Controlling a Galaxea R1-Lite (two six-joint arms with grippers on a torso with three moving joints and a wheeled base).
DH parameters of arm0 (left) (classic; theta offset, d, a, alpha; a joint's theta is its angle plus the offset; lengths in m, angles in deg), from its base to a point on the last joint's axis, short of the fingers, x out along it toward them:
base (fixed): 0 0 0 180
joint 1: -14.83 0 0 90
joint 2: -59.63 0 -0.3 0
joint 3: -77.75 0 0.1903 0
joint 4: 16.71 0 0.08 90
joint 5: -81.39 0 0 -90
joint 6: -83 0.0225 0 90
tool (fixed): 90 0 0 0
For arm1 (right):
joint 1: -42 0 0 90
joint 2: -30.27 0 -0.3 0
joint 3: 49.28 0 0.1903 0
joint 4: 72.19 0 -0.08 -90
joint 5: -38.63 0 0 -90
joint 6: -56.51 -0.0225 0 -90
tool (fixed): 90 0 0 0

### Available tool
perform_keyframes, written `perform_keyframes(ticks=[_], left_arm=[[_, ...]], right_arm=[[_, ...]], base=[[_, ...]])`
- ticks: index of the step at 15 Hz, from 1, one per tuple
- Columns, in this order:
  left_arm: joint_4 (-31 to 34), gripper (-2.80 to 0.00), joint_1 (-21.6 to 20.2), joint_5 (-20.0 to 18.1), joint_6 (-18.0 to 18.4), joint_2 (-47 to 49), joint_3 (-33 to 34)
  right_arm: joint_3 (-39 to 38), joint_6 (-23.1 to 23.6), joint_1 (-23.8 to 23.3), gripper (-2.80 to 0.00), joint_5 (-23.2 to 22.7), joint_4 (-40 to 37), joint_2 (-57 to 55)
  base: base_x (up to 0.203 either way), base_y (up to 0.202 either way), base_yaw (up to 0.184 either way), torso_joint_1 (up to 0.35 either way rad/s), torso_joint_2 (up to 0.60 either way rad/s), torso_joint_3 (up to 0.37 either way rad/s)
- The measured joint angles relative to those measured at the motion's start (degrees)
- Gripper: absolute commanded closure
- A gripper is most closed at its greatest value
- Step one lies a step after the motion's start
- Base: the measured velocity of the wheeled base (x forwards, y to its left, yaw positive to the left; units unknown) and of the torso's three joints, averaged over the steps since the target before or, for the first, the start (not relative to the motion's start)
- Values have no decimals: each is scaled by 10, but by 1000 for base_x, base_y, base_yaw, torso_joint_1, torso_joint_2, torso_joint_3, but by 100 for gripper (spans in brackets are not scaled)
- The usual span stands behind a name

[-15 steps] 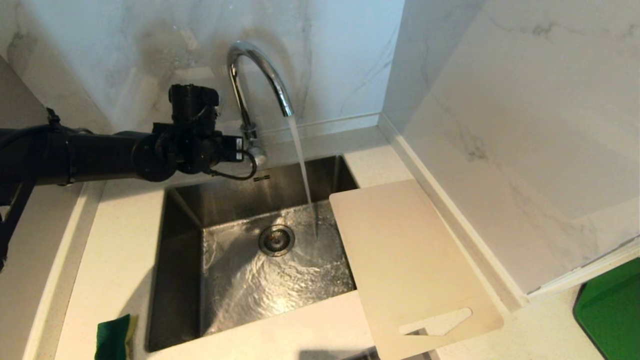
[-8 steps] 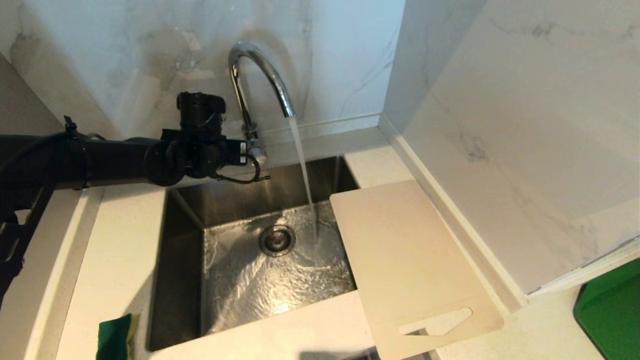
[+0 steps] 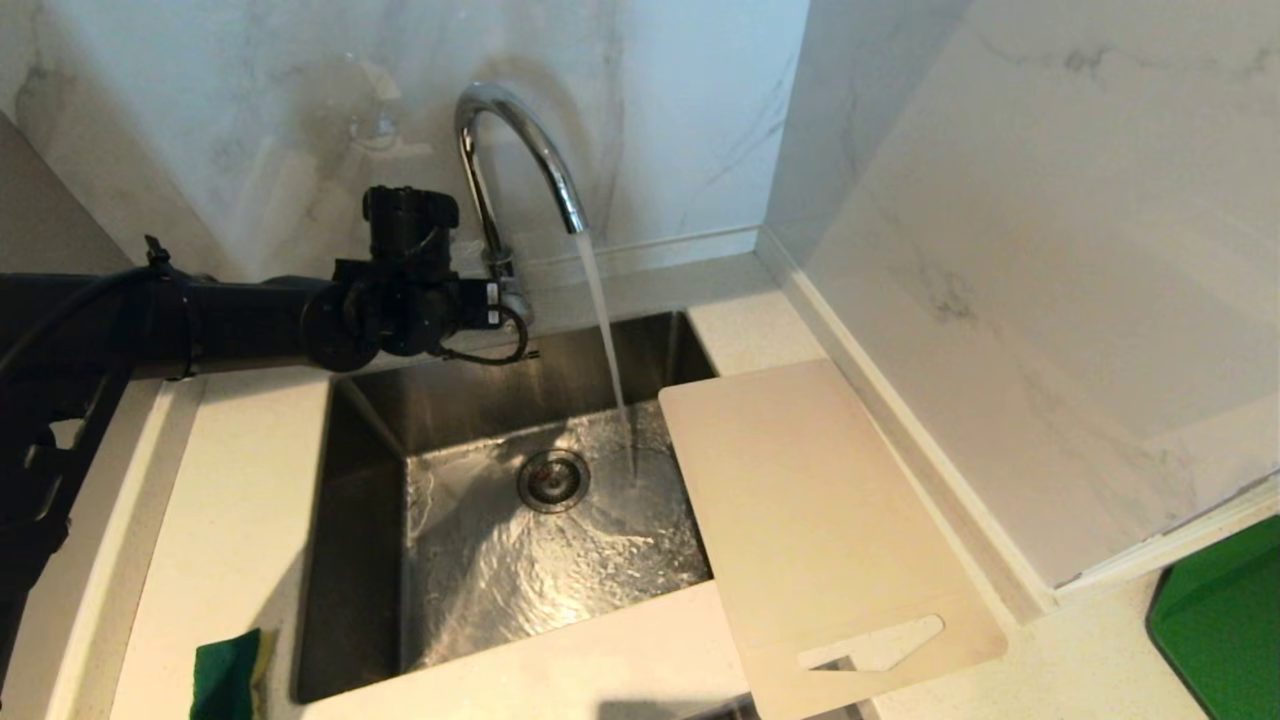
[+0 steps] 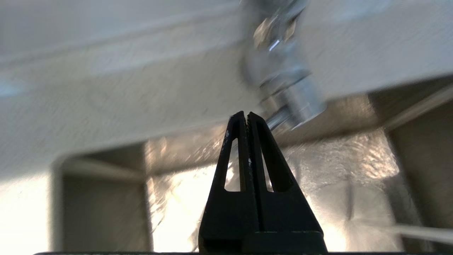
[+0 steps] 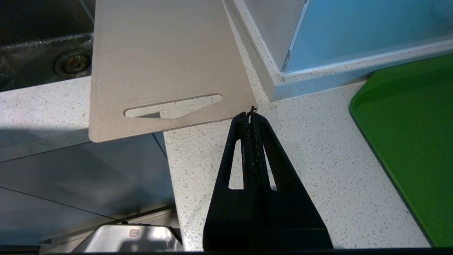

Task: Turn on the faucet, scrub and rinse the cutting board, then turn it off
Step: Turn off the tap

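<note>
Cutting board (image 3: 810, 520) overhangs sink (image 3: 370, 400) rim & counter (image 3: 230, 500) edge.

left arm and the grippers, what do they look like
The left arm is a matte black tube with a boxy black wrist block and a thin black cable looping out. The left gripper and right gripper share black tapered fingers with long cut-out slots.

left arm (image 3: 250, 325) shifted right, closer to faucet (image 3: 510, 150) base; wrist now slightly lower, nearer lever.
</note>
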Motion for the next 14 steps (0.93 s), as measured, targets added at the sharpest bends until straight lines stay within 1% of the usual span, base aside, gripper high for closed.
perform_keyframes(ticks=[2, 7, 8, 10, 14], left_arm=[[-20, 0, 4, 1, -1, -5, -1], [13, 0, 16, -2, 0, -20, 13], [19, 0, 17, -9, 0, -21, 21], [21, 0, 18, -21, -1, -23, 37], [18, 0, 12, -23, -1, -20, 43]], right_arm=[[0, 0, 0, 0, 0, 0, 0], [0, 0, 0, 0, 0, -1, 0], [0, 0, 0, 0, 0, -1, 0], [0, 0, 0, 0, 0, -1, 0], [0, 0, 0, 0, 0, -1, 0]], base=[[0, 0, 0, 0, 0, 0], [0, 0, 0, 0, 0, 0], [0, 0, 0, 0, 0, 0], [0, 0, 0, 0, 0, 0], [0, 0, 0, 0, 0, 0]])
